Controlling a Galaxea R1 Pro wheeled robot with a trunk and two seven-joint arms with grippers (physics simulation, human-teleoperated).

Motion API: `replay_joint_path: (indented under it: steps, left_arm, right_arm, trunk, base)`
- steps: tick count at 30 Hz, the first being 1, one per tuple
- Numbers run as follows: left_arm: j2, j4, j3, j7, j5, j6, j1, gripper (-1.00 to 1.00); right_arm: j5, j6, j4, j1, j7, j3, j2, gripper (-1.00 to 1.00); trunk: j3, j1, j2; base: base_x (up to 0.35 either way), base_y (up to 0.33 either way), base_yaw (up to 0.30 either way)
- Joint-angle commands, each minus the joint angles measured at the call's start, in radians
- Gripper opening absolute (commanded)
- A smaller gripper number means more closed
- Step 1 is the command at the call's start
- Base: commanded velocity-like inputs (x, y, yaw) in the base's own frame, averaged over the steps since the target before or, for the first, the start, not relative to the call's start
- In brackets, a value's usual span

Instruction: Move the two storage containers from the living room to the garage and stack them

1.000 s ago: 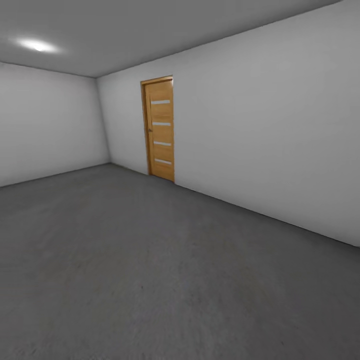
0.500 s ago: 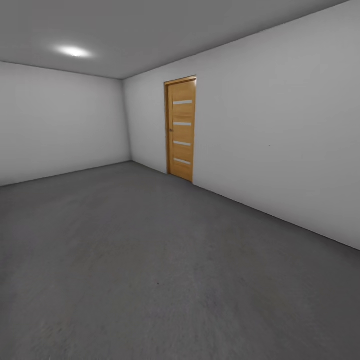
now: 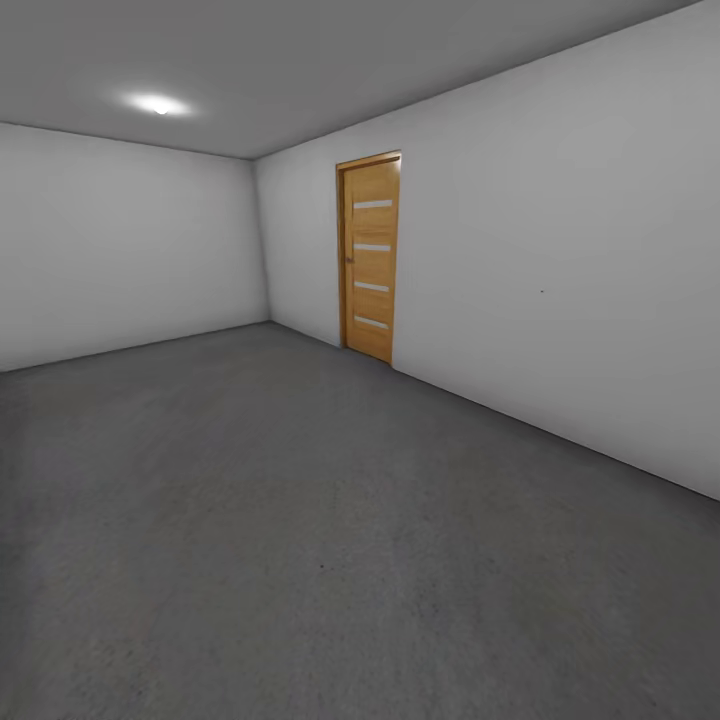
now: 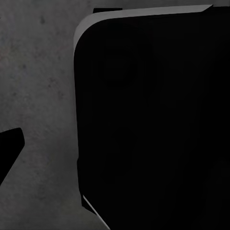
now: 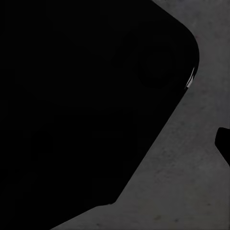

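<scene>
I am in the garage, a bare room with grey-white walls and a dark grey concrete floor [image 3: 300, 520]. The two storage containers are out of view. In the left wrist view a large black rounded part of my own body [image 4: 153, 120] hangs over the mottled floor [image 4: 43, 96], and a small dark tip [image 4: 8, 149] pokes in at the frame's edge. The right wrist view has the same black bulk [image 5: 81, 105] above the floor [image 5: 182, 191], with another dark tip [image 5: 224, 143] at the edge. Neither tip tells me how the jaws stand.
A honey-coloured wooden door [image 3: 372, 258] with pale horizontal slits stands shut in the right wall [image 3: 560, 300], near the far corner. The far wall [image 3: 120, 250] runs across the back. A ceiling light [image 3: 158, 103] glows overhead. Wide floor lies ahead.
The whole head view has panned left, so the door and the room corner now sit further right in the picture. Nothing in the room itself has moved.
</scene>
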Motion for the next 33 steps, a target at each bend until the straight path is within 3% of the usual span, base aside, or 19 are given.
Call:
replay_joint_path:
  steps: [1, 15, 33]
  left_arm:
    - [0.0, 0.0, 0.0, 0.0, 0.0, -0.002, 0.0, 1.0]
    - [-0.001, 0.001, 0.001, -0.001, 0.006, -0.001, 0.0, 1.0]
    - [0.002, 0.001, 0.006, -0.002, 0.014, 0.0, 0.0, 1.0]
  right_arm:
    - [-0.001, -0.003, 0.0, 0.0, 0.0, 0.002, 0.0, 1.0]
    - [-0.001, -0.003, 0.0, 0.0, 0.0, 0.002, 0.0, 1.0]
    - [-0.002, -0.003, 0.0, 0.0, 0.0, 0.002, -0.002, 1.0]
  trunk:
    - [-0.001, 0.0, 0.0]
    - [-0.001, 0.0, 0.0]
    - [-0.001, 0.0, 0.0]
  base:
    - [0.0, 0.0, 0.0]
    - [0.015, 0.0, 0.0]
    - [0.302, 0.0, 0.0]
